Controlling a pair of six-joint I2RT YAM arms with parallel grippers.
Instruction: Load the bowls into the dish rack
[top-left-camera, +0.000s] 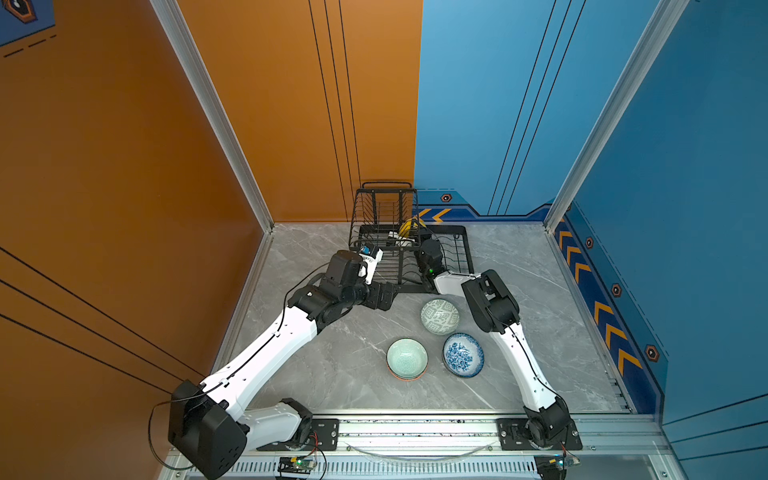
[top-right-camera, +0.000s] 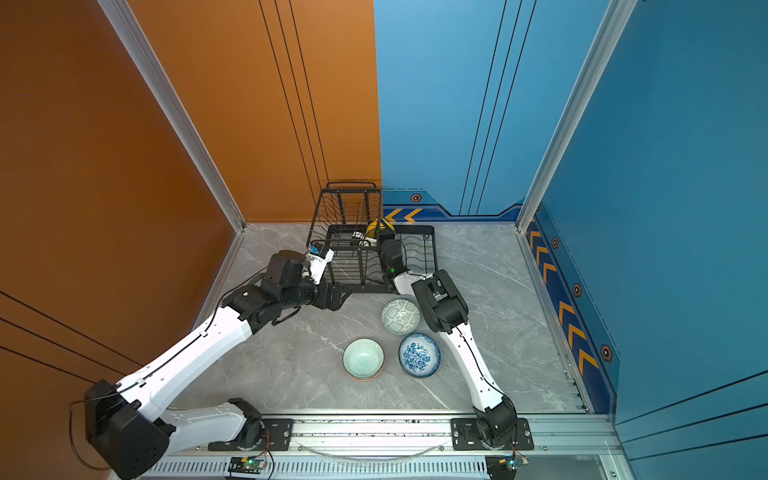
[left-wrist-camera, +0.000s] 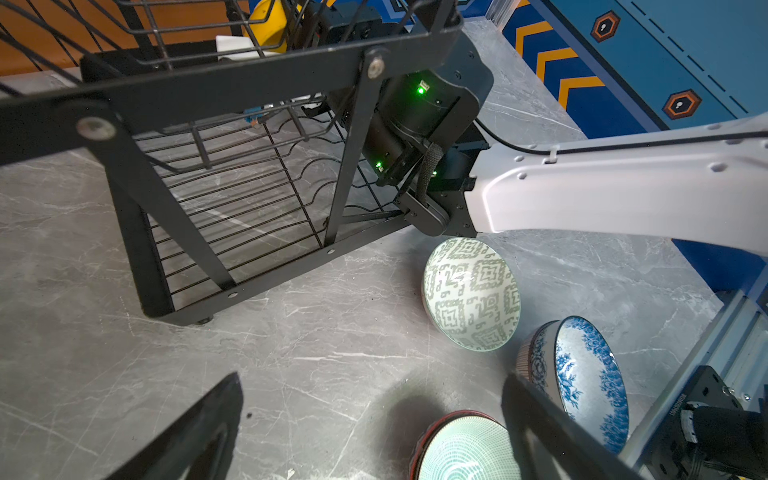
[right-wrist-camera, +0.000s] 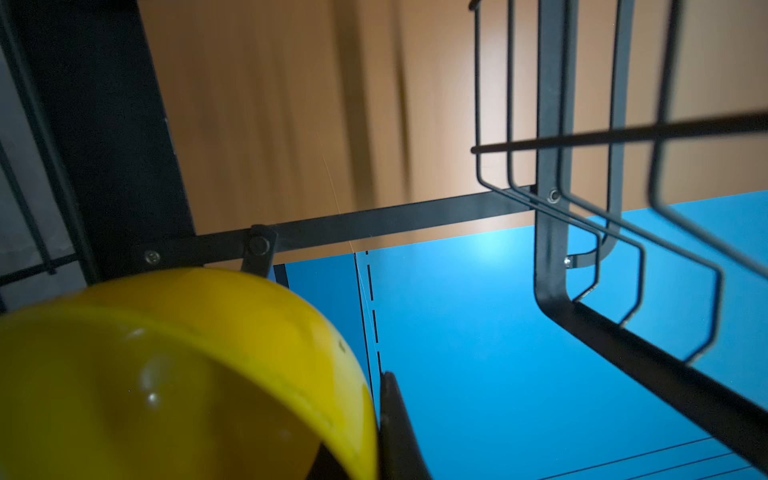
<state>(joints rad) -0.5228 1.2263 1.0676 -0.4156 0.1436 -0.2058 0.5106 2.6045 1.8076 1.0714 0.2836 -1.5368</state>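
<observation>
Yellow bowl pinched by its rim in the closed right claw, at the rack's far end
Left claw gapes wide and empty above the table by the rack's near side; grey-green bowl, mint bowl and blue bowl sit close together on the table, outside the rack
</observation>
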